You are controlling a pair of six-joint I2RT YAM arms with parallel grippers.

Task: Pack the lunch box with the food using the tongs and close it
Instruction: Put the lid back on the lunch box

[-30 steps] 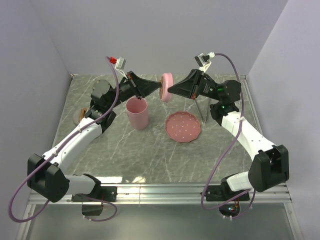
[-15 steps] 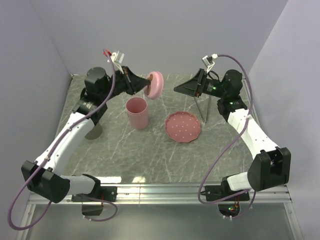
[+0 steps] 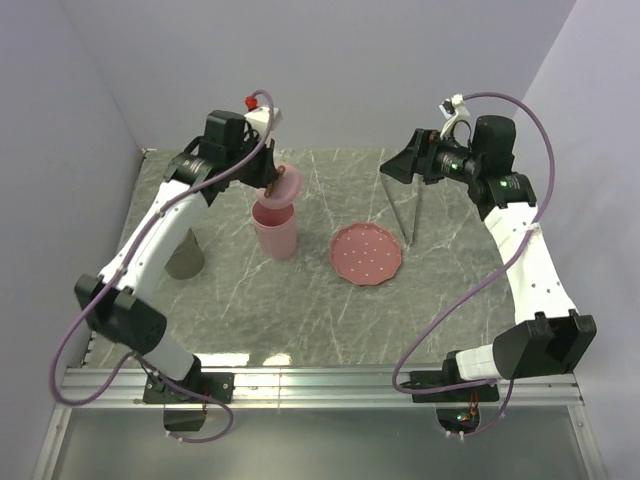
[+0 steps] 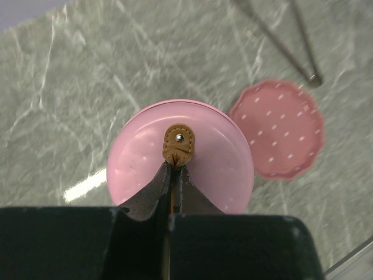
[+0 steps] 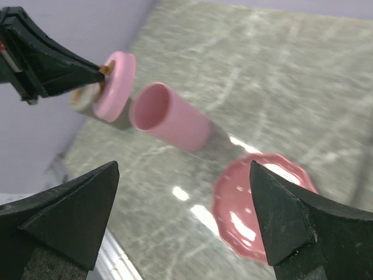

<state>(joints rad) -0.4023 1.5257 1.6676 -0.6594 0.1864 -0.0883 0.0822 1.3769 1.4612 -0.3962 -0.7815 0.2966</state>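
The lunch box (image 3: 275, 230) is a tall pink cylinder standing open left of centre. Its round pink lid (image 3: 286, 188) hangs tilted just above the rim, apart from it in the right wrist view. My left gripper (image 3: 271, 187) is shut on the lid's brown leather tab (image 4: 178, 143). From the left wrist the lid (image 4: 215, 160) hides the box. My right gripper (image 3: 390, 170) is open and empty, raised at the back right. The tongs (image 3: 401, 205) lie on the table beneath it. The food is out of view; the box's (image 5: 175, 119) inside is partly visible.
A pink speckled plate (image 3: 367, 253) lies bare right of the box, also seen as the plate (image 4: 280, 128) from the left wrist. A grey cup-like object (image 3: 186, 256) stands at the left. Purple walls close the back and sides.
The right gripper let go of the lid, opened wide and drew back to the right. The left arm swung the lid leftwards and down to just over the box.
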